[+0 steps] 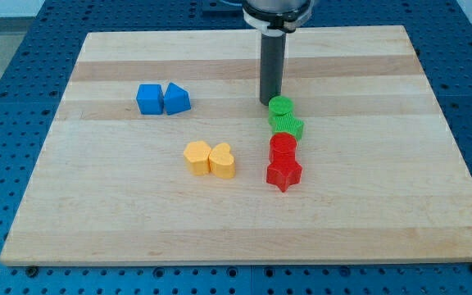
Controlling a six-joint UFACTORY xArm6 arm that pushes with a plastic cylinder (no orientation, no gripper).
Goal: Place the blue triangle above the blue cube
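Note:
The blue cube (148,99) and the blue triangle (177,99) sit side by side, touching, in the board's upper left part; the triangle is on the cube's right. My tip (270,101) stands at the view's upper middle, well to the right of both blue blocks. It is just above and left of a green round block (281,106) and close to it.
Below the green round block runs a column: a green block (287,125), a red round block (283,147) and a red star (283,174). Two yellow blocks (197,156), (223,161) sit touching at the middle. The wooden board (383,213) lies on a blue perforated table.

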